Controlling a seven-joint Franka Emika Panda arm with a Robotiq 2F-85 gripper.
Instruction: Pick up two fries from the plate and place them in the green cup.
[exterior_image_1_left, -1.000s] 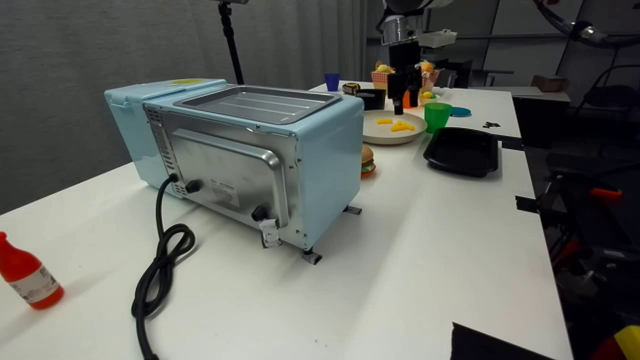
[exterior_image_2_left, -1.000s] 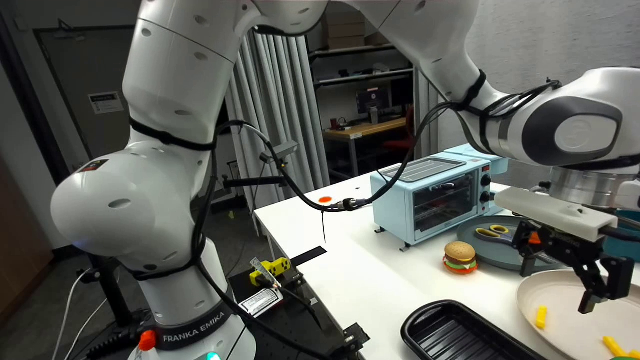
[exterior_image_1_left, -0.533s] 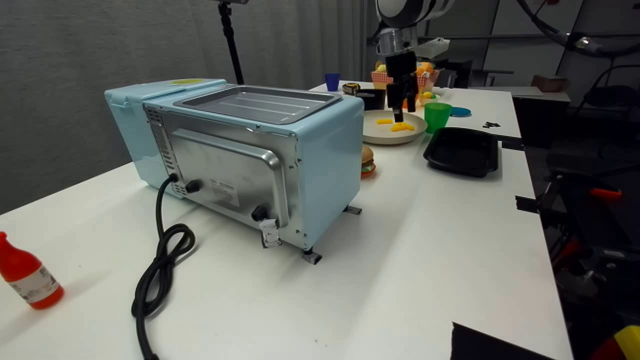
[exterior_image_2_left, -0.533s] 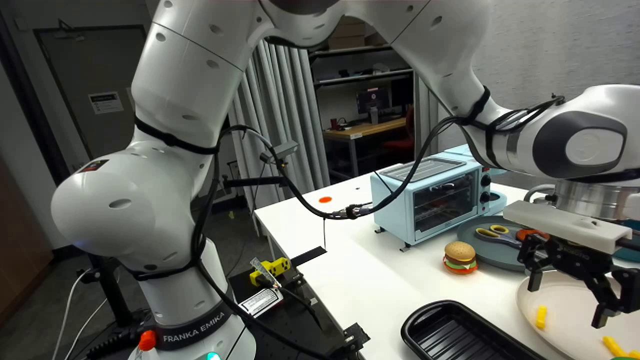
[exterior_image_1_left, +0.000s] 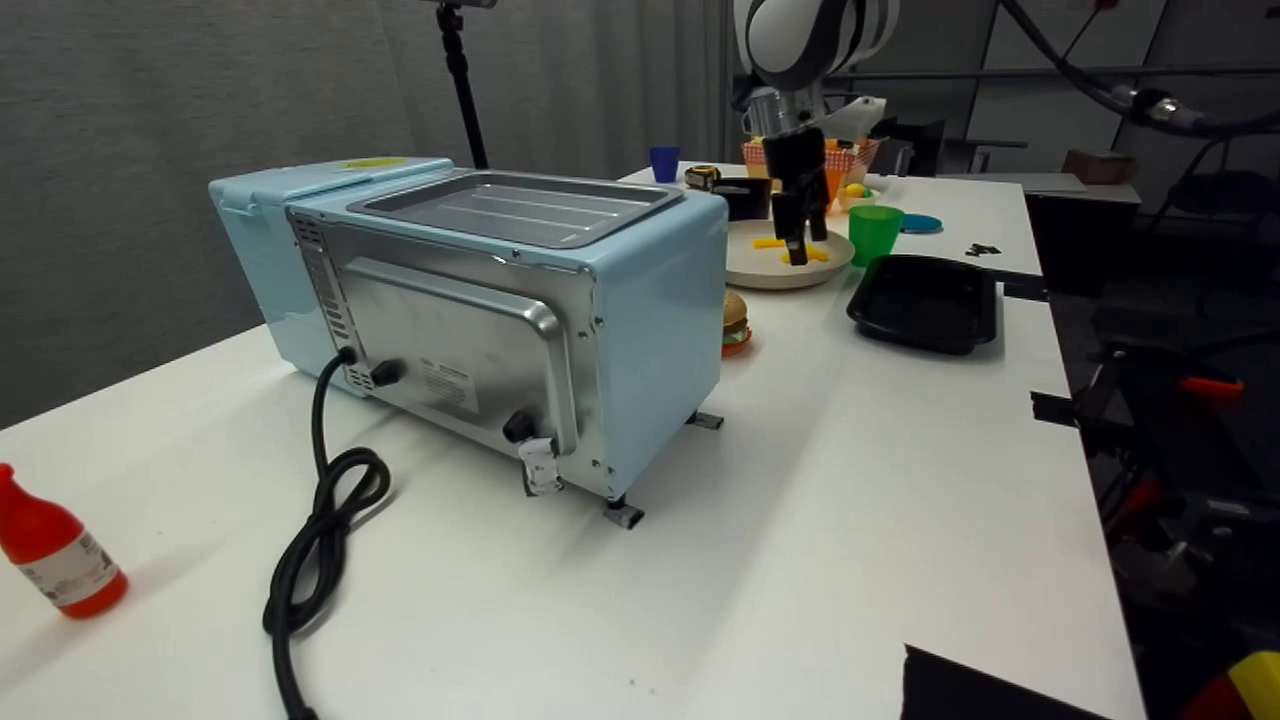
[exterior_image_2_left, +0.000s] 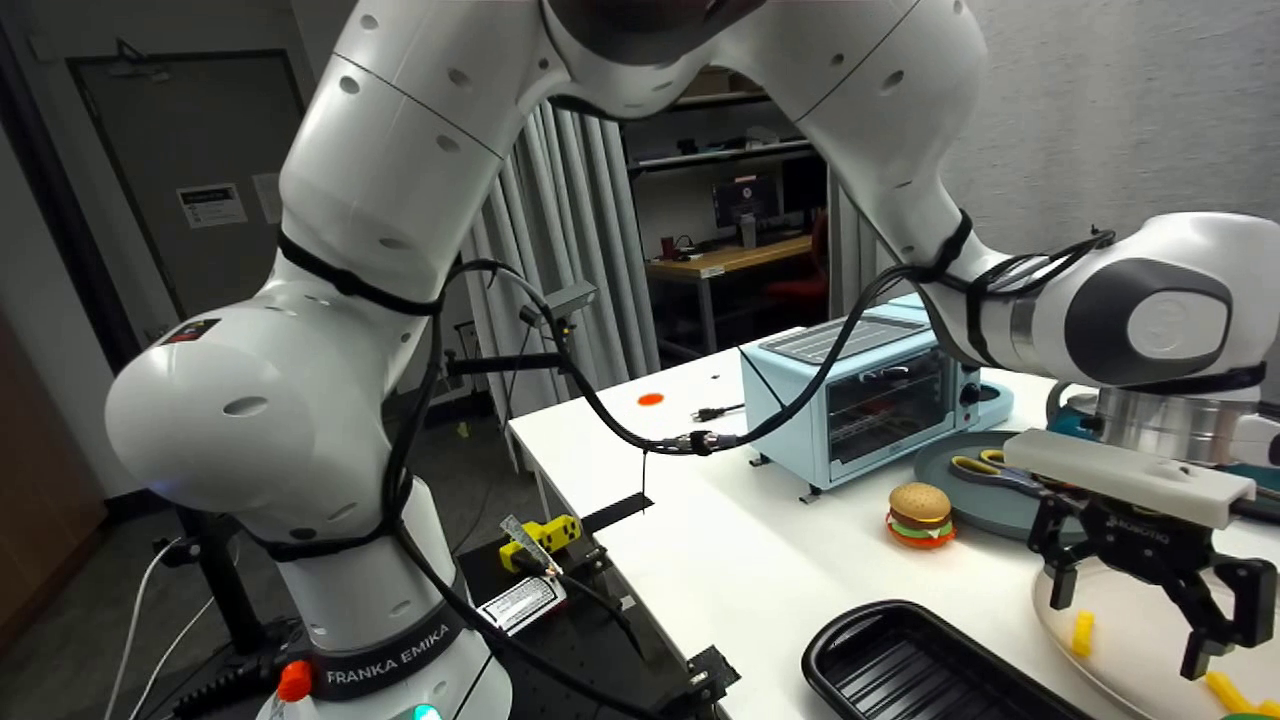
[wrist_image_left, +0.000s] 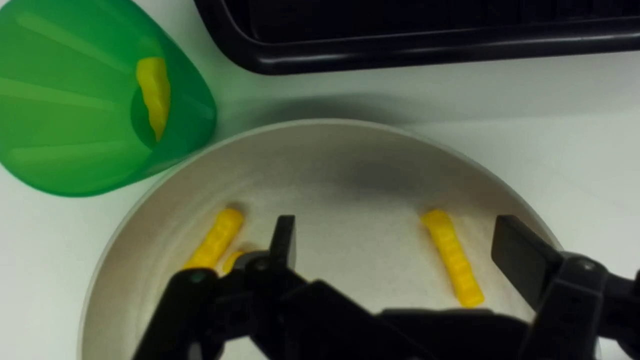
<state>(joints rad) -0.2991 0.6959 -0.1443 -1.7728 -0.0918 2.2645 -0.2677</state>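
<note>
The claw is hovering over the plate, its fingers spreading wide and gripping nothing, apparently so that it can come down astride a fry. A lone fry is lying on the plate, inside that spread in the wrist view but nearer to one finger. Its length is running mostly across the closing direction, so the fingers would be meeting its narrow sides; that is probably why the claw is facing this way. The next move is likely calling for a slight sideways centring before lowering.

Past the opposite finger, two more fries are lying close together, one partly hiding behind the claw; their crowding is perhaps making them the harder pick. The green cup is standing upright just beside the plate's rim, keeping the carry short. Another fry is already resting inside it, so one more would seemingly be completing the pair.

Farther out, the black tray is sitting near both, while the burger and toaster oven are standing away from the claw on the table, hardly threatening its descent.
</note>
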